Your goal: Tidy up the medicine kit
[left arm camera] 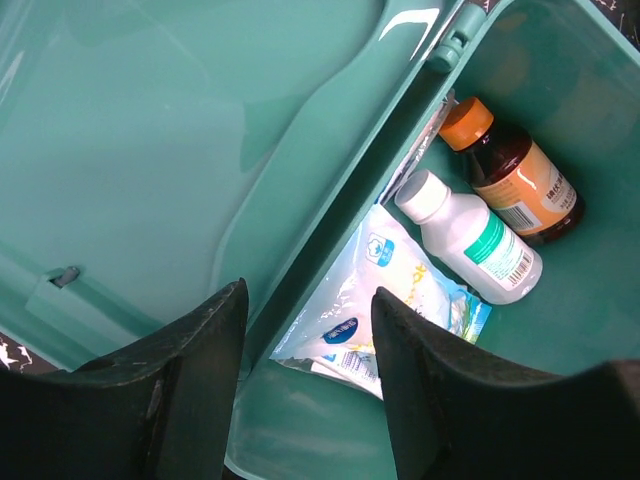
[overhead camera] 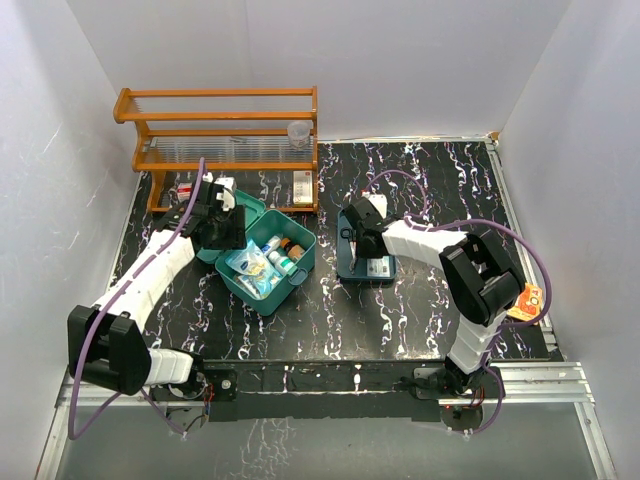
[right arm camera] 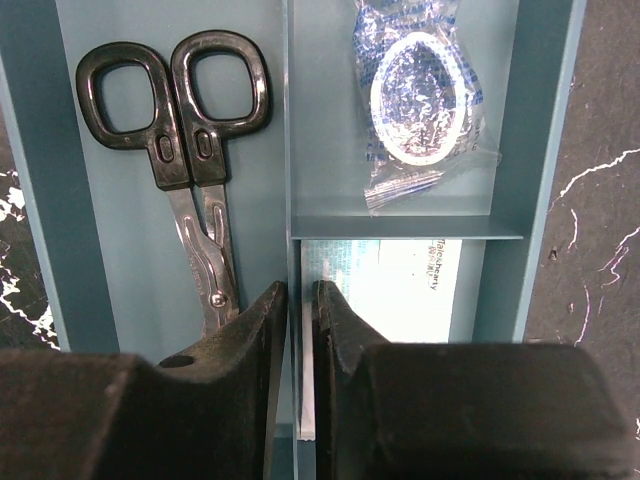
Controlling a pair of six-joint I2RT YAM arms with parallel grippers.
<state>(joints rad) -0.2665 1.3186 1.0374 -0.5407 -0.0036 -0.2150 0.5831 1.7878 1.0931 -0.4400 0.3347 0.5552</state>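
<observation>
top view: the kit (overhead camera: 285, 292) lies open left of centre on the black marbled table (overhead camera: 400, 320), with white walls around and an orange rack (overhead camera: 220, 125) behind.
left wrist: the left gripper (left arm camera: 310, 300) is about half open and empty, astride the kit's rim above two bottles (left arm camera: 470, 240).
right wrist: the right gripper (right arm camera: 298, 295) is nearly closed, pinching the tray's (right arm camera: 560, 150) divider beside the scissors (right arm camera: 180, 130). any lift should probably stay level so nothing slides.

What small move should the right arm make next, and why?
Probably lift the tray a little. The right pincer straddles its middle divider with the jaws almost closed, seemingly pinching it, while the kit lies open beside it and the left pincer is open over the kit's edge. A short lift would test the grip.
</observation>
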